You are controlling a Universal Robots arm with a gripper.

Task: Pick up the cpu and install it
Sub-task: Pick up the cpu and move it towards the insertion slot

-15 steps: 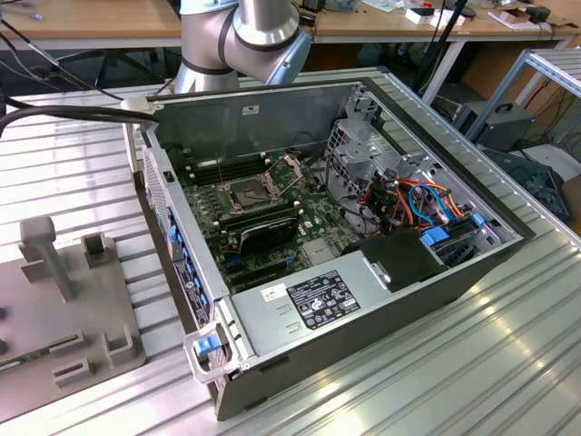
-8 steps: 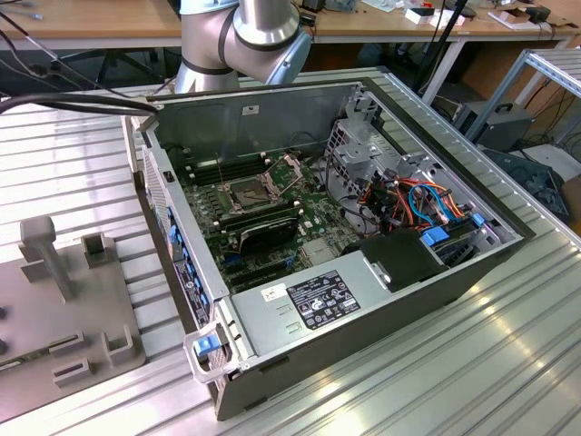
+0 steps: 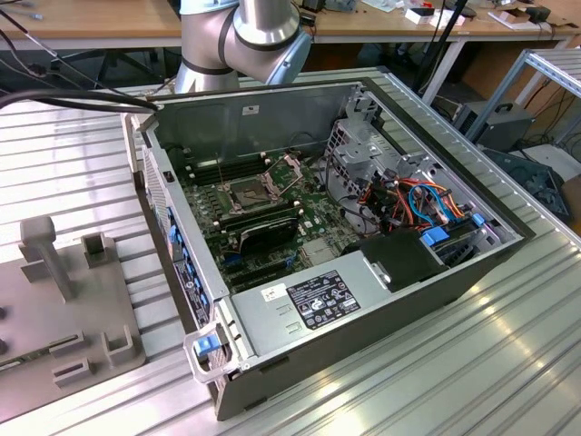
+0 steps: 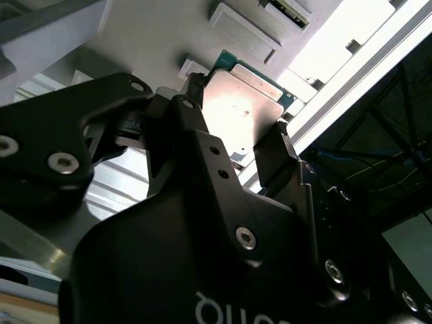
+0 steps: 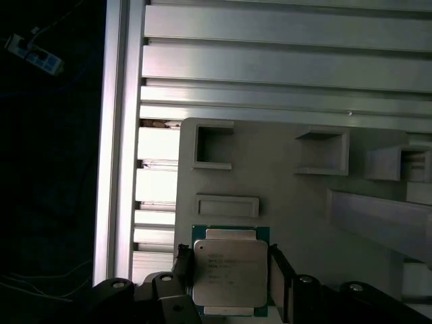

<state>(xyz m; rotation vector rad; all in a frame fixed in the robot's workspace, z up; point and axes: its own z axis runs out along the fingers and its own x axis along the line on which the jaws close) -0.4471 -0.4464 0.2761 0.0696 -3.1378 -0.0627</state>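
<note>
The cpu (image 5: 229, 268), a square chip with a silver lid on a green board, sits between my gripper's (image 5: 230, 264) two black fingers over the grey fixture plate (image 5: 290, 216). One fingertip (image 5: 182, 262) and the other (image 5: 277, 264) press against opposite edges of the chip. The second wrist view shows the same cpu (image 4: 244, 108) from above, at an angle, clamped by the gripper (image 4: 240, 113). It is lifted off the plate. In the exterior view the open computer case (image 3: 436, 291) shows the motherboard's cpu socket (image 3: 247, 191), bare, with its metal frame tipped open.
The grey fixture plate (image 3: 64, 318) with upright posts and slots lies at the exterior view's left on the ribbed aluminium table (image 3: 472, 381). Inside the case are a power supply (image 3: 309, 304), cables and a drive cage (image 3: 363, 150). The arm's base (image 3: 241, 41) stands behind the case.
</note>
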